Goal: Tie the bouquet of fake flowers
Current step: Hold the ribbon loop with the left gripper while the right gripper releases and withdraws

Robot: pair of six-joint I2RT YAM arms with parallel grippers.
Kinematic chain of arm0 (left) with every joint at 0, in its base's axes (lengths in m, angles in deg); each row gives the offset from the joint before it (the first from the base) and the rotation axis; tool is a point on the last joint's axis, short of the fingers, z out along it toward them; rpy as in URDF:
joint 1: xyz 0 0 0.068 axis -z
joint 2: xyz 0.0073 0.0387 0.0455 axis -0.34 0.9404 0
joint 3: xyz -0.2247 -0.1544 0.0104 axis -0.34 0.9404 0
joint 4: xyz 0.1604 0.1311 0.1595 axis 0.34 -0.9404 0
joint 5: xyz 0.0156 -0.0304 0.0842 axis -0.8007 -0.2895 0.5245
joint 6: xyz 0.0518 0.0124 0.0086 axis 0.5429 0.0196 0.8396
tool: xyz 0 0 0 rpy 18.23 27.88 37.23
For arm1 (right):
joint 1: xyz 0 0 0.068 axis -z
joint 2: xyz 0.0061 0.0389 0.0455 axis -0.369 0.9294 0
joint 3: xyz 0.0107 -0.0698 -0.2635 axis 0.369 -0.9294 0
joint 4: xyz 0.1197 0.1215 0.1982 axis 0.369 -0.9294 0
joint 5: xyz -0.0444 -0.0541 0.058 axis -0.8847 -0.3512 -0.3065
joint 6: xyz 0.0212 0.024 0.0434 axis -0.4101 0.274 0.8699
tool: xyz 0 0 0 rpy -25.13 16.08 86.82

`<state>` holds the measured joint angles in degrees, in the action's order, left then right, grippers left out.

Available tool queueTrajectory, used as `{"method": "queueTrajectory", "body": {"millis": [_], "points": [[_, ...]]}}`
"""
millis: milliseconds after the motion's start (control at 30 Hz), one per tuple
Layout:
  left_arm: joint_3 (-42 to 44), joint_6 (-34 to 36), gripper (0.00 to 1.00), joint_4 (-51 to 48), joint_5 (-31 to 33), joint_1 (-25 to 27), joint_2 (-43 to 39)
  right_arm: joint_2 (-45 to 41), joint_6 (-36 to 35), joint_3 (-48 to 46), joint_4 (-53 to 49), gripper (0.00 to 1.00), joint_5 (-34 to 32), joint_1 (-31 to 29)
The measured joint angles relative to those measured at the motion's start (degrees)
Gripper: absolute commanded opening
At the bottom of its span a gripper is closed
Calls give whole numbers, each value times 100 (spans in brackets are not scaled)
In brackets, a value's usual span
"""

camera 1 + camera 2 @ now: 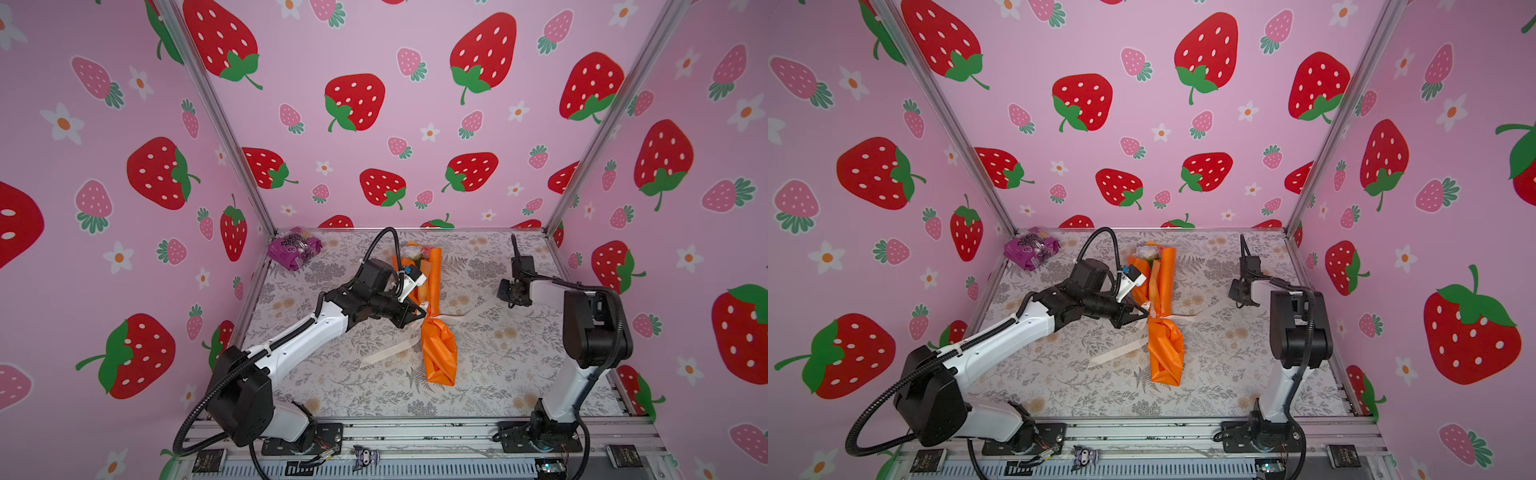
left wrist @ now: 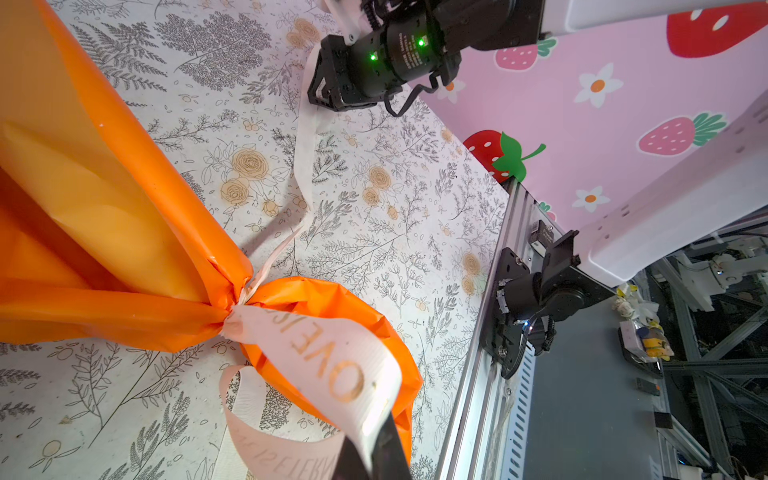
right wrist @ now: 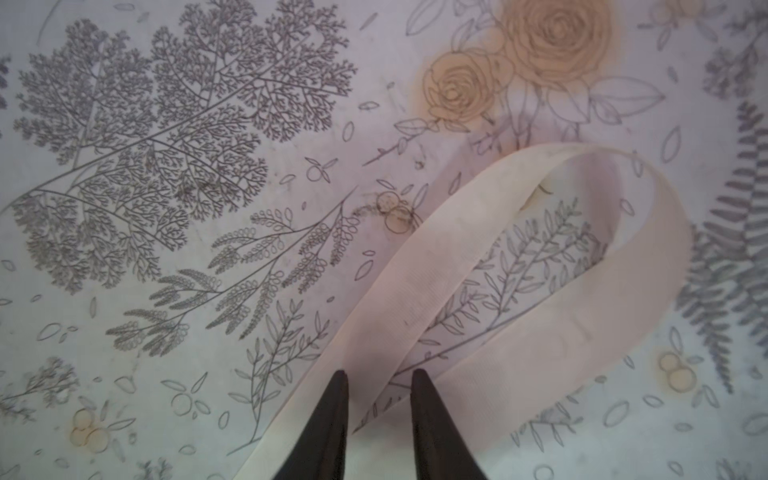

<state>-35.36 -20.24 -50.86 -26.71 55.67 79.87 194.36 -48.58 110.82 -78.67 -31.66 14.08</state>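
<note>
The bouquet of fake flowers (image 1: 438,349) (image 1: 1165,349) lies along the middle of the table, rolled in orange paper (image 2: 124,232), with its pale blooms (image 1: 411,251) at the far end. A cream ribbon (image 2: 332,357) with gold lettering cinches its waist. My left gripper (image 1: 419,311) (image 1: 1142,313) (image 2: 374,440) is shut on that ribbon just beside the knot. The ribbon's other tail (image 3: 436,270) runs right and loops on the table. My right gripper (image 1: 510,303) (image 1: 1241,299) (image 3: 378,374) points down over that loop, fingers apart, ribbon lying between and under the tips.
A crinkly purple packet (image 1: 294,248) (image 1: 1030,248) sits in the far left corner. A loose ribbon tail (image 1: 390,353) trails toward the front left of the bouquet. Strawberry-print walls (image 1: 374,124) enclose three sides; a metal rail (image 1: 415,432) runs along the front.
</note>
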Motion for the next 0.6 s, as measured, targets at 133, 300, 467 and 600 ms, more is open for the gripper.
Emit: {"method": "queueTrajectory", "body": {"millis": [133, 300, 467, 600], "points": [[0, 0, 0, 0, -24, 0, 0, 48, -170, 83, -90, 3, -197, -149], [0, 0, 0, 2, -37, 0, 0, -157, -450, -11, -546, 3, -529, -245], [0, 0, 0, 2, -39, 0, 0, -586, -688, -452, -1005, 5, -863, -192], [0, 4, 0, 2, -39, 0, 0, -804, -787, -686, -1228, 14, -1091, 2]]}}
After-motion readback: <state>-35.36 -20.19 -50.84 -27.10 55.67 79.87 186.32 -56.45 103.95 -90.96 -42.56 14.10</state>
